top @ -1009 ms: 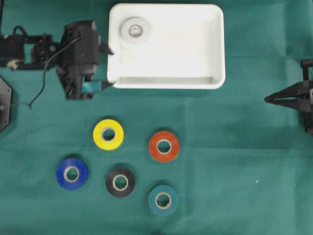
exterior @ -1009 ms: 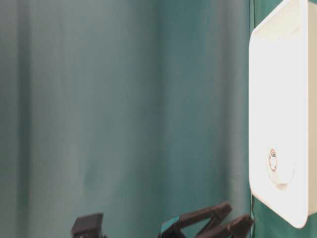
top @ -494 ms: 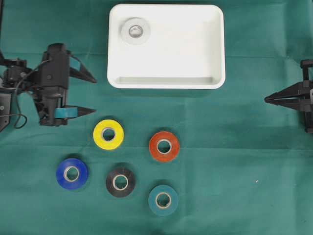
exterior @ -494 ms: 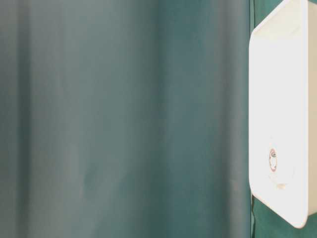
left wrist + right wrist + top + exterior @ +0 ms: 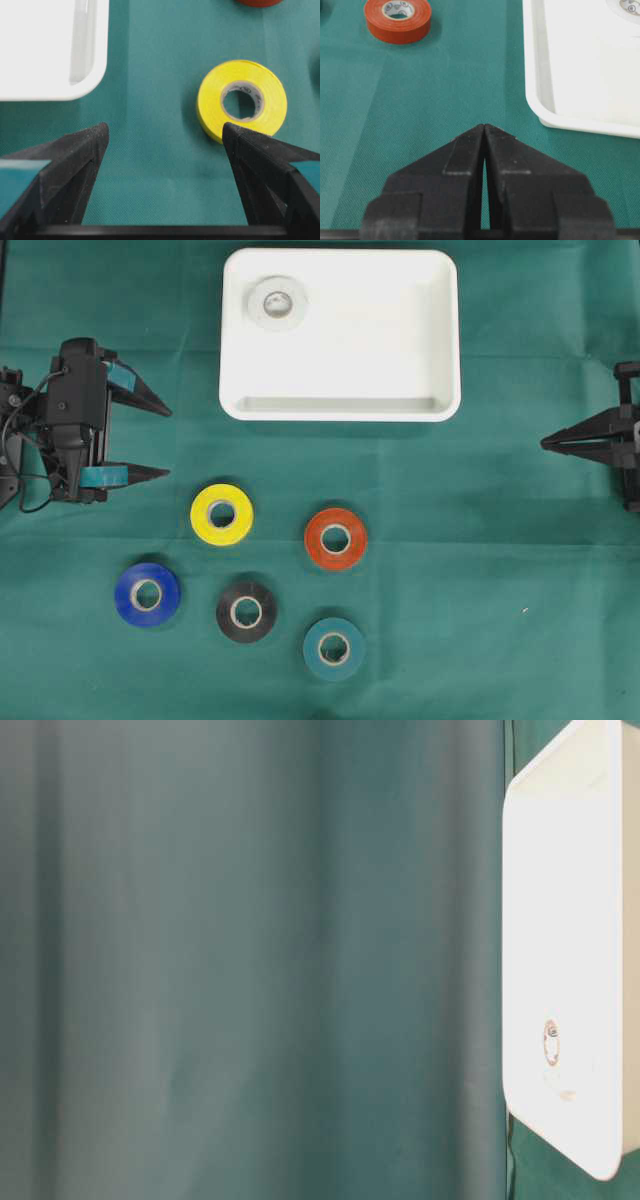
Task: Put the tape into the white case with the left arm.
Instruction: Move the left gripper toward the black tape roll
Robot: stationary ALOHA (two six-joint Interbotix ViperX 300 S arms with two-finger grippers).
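Green cloth covers the desk [image 5: 480, 500]; stock upon it as follows.

Item, white case [image 5: 340, 400]: shallow tray at the far middle of the overhead view, rim unbroken. One pale roll [image 5: 277, 303] already lies flat in its far-left corner; the rest of the floor is bare, so room to set down is plentiful.

Item, loose rolls, five, all lying flat with the hole upward, so none has a long axis to align with: yellow tape [image 5: 222, 514], red tape [image 5: 335, 538], blue tape [image 5: 147, 594], black tape [image 5: 246, 612], teal tape [image 5: 333, 648]. Each stands apart from its neighbours.

Item, my left jaws [image 5: 158, 443]: spread wide, holding nothing, pointing toward the middle of the desk. My left gripper sits at the left edge, level with the case's near rim.

Item, my right jaws [image 5: 545, 443]: pressed together, empty, parked at the far right, well apart from every roll.

Bearing for the next move, as I judge it: the yellow tape lies nearest, ahead of my left jaws and just off my teal-banded finger [image 5: 105, 476]; in the wrist view it sits touching the line of that fingertip. Open cloth surrounds it. The case's near-left corner stands close by, the one edge to mind.
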